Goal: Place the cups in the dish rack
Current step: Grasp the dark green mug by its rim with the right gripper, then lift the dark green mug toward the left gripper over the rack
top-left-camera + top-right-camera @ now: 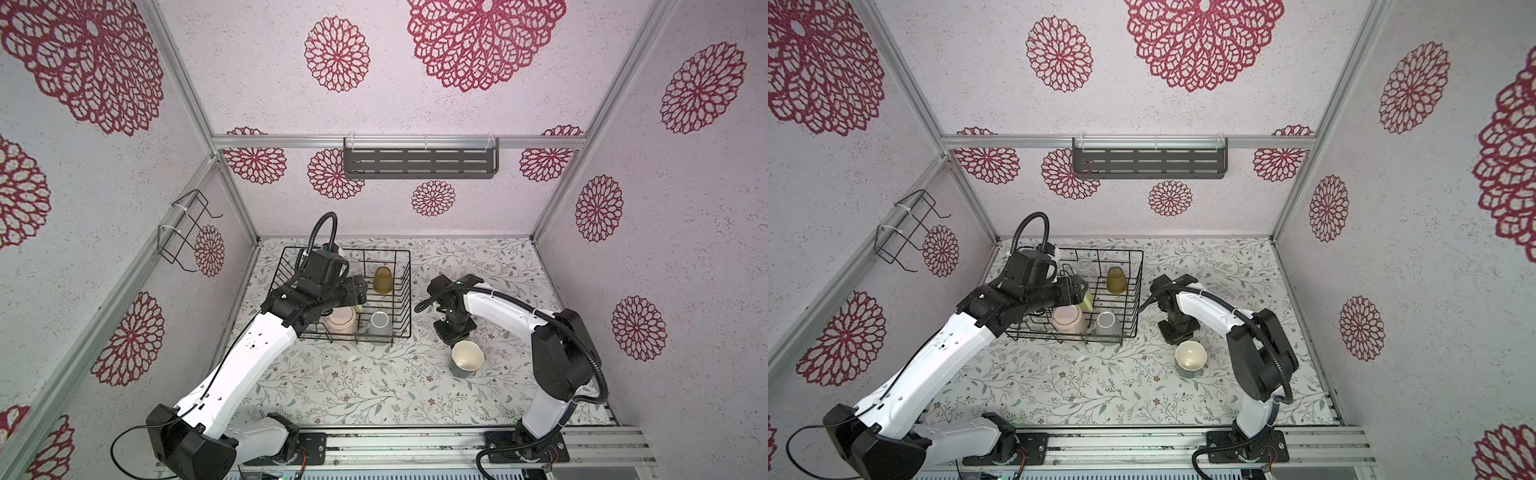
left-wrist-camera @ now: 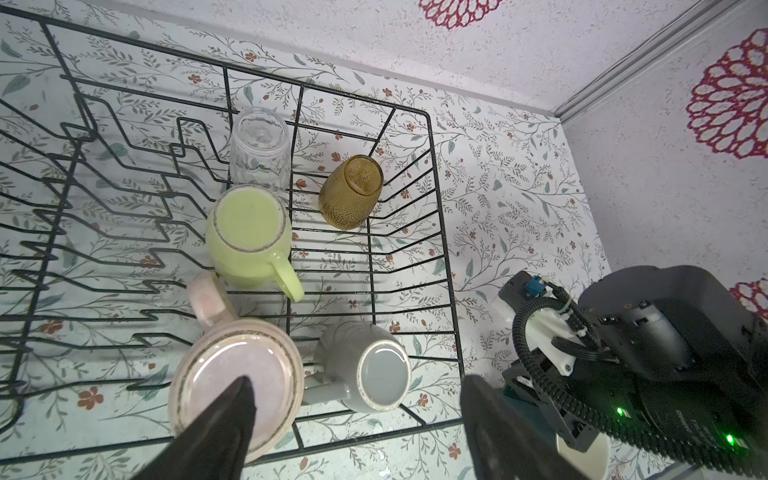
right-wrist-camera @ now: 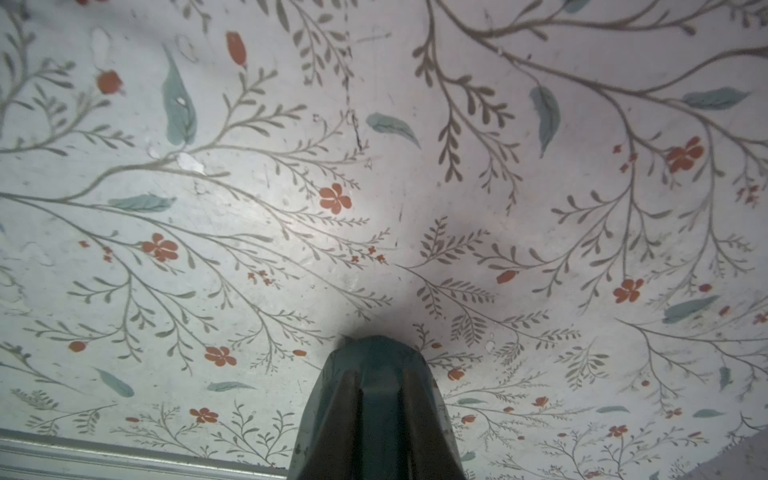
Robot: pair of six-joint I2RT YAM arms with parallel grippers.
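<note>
The left gripper hangs over the dish rack, which stands on the far left part of the flowered worktop. In the left wrist view its fingers are spread wide and hold nothing.

Five cups stand upside down in the right half of the rack:
- **Left row:** the clear glass is farthest, the yellow-green mug is just nearer, and the pink cup is at the near edge.
- **Right row:** the amber tumbler is far and the grey mug is near, just beside the pink cup.

The teal mug is outside the rack, to its right and nearer, with its cream inside showing in both top views. The right gripper points down at the mug's far side. In the right wrist view its fingers are drawn close together and pinch a teal part of the mug. I cannot tell which part it is.
</note>
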